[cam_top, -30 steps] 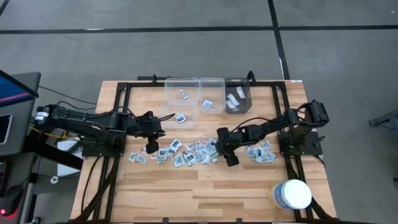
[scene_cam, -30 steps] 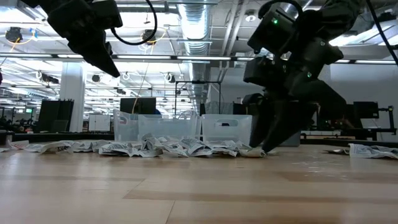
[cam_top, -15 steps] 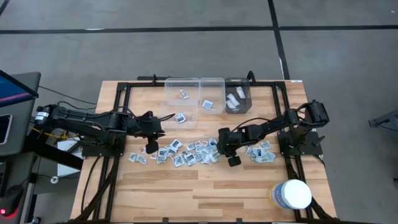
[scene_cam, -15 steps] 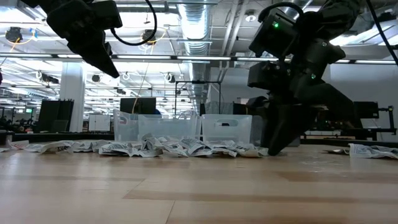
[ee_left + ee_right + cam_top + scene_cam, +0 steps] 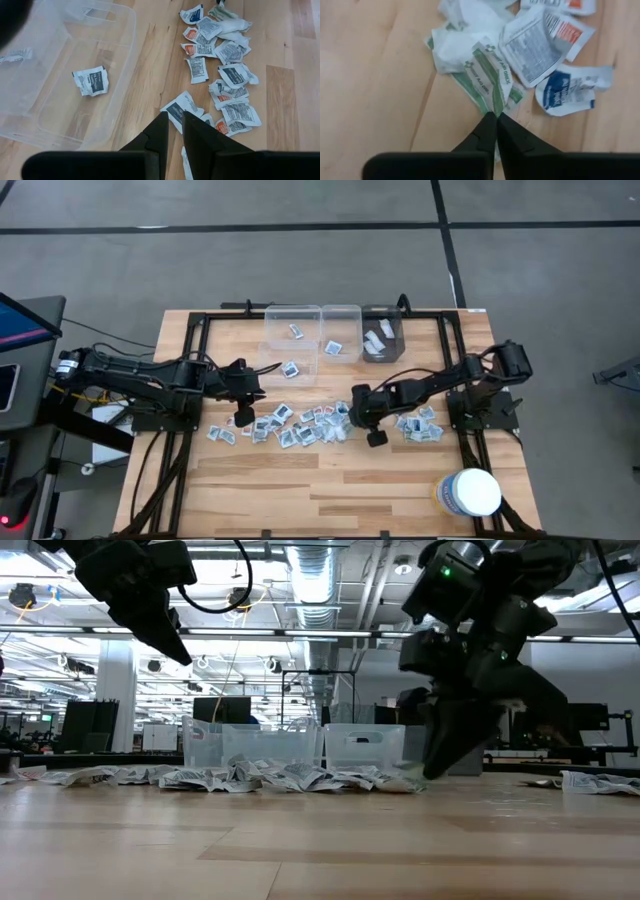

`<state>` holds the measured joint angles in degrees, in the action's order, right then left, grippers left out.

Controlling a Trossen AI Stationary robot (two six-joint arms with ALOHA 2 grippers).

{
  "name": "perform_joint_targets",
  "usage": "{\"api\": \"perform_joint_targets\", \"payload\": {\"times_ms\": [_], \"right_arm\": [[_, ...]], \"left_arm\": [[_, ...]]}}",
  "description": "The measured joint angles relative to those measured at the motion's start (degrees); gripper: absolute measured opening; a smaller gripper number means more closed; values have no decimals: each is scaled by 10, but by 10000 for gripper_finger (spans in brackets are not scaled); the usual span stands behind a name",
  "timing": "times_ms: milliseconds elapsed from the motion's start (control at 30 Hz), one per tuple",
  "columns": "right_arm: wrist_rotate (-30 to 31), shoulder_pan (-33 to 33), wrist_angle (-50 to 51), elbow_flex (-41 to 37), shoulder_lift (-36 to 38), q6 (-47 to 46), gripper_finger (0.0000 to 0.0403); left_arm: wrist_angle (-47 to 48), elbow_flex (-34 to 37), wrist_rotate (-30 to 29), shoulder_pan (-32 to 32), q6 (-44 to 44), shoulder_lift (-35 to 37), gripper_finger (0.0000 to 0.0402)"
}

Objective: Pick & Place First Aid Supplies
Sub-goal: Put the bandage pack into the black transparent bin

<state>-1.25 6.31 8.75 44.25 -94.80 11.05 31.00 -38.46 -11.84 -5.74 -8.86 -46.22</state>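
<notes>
Dozens of first aid packets point(image 5: 300, 427) lay strewn in a band across the table point(image 5: 330, 490) centre, a few more at 3 o'clock of the band. Right gripper point(image 5: 496, 117) stood low at the band's 3 o'clock end, jaws fully closed, pinching the edge of a green-striped white wrapper point(image 5: 487, 77). Left gripper point(image 5: 171, 120) hovered raised over the band's 9 o'clock end, jaws nearly closed with a narrow gap, nothing between them. Three clear bins point(image 5: 291, 335) at 12 o'clock held several packets; white tub point(image 5: 468, 493) at 5 o'clock
</notes>
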Motion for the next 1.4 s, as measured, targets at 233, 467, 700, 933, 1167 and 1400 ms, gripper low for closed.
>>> {"api": "perform_joint_targets", "payload": {"times_ms": [233, 467, 700, 933, 1167, 1400], "right_arm": [[28, -6, -1, 0, 47, -1, 10], [98, -33, -5, 0, 109, -1, 9], [246, -79, -20, 0, 173, -19, 10], [389, -145, -19, 0, 223, -76, 12], [403, -217, -19, 0, 235, -124, 13], [402, -273, -15, -1, 215, -166, 27]], "left_arm": [[0, 0, 0, 0, 0, 0, 56], [-2, 0, 0, 0, 0, 0, 56], [-6, 0, 0, 0, 0, 0, 56], [-9, 0, 0, 0, 0, 0, 56], [-10, 0, -1, 0, 0, 0, 56], [-10, 0, -1, 0, 0, 0, 56]]}}
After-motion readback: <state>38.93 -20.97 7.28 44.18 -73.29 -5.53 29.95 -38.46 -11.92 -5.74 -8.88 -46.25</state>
